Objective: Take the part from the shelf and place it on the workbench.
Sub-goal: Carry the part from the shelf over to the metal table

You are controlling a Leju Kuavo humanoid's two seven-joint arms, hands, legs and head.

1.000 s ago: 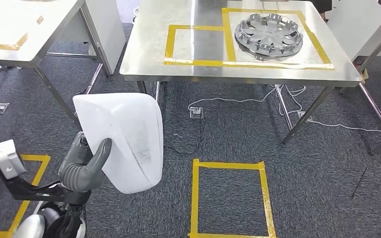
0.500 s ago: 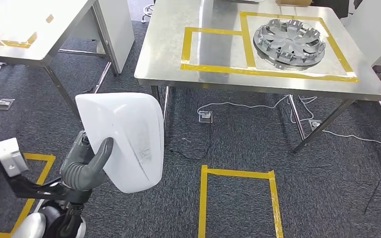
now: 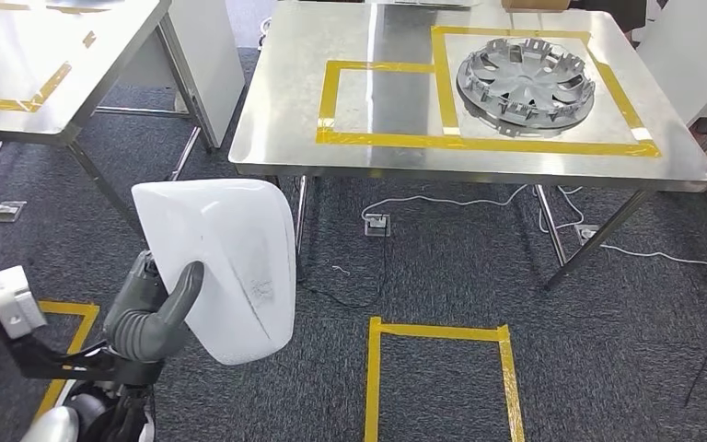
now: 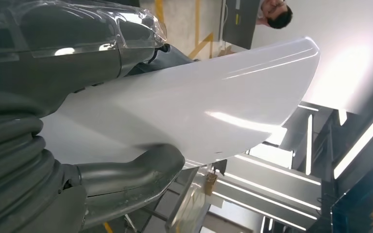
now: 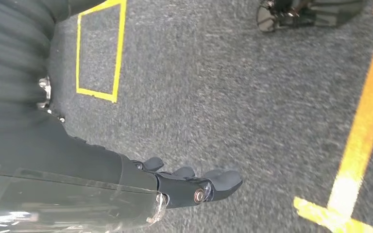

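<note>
My left hand point(image 3: 152, 318) grips a large white curved plastic part point(image 3: 226, 262), thumb pressed on its face, held upright at the lower left of the head view. In the left wrist view the same white part point(image 4: 199, 107) sits between the thumb point(image 4: 131, 170) and the fingers. The steel workbench point(image 3: 387, 157) stands ahead, with yellow tape rectangles marked on it. A grey wheel cover point(image 3: 527, 81) lies in the right-hand rectangle; the smaller left rectangle point(image 3: 377, 101) holds nothing. My right hand point(image 5: 194, 187) hangs over the carpet with its fingers loosely curled, holding nothing.
A second steel table point(image 3: 46, 64) stands at the upper left. Cables and floor sockets point(image 3: 377, 223) lie under the workbench. A yellow tape square point(image 3: 437, 378) marks the grey carpet in front of the bench, and another point(image 3: 69, 327) lies at the left.
The camera has shifted, so the workbench now sits slightly lower and more to the left in the picture. The white part stays in my left hand in the same pose.
</note>
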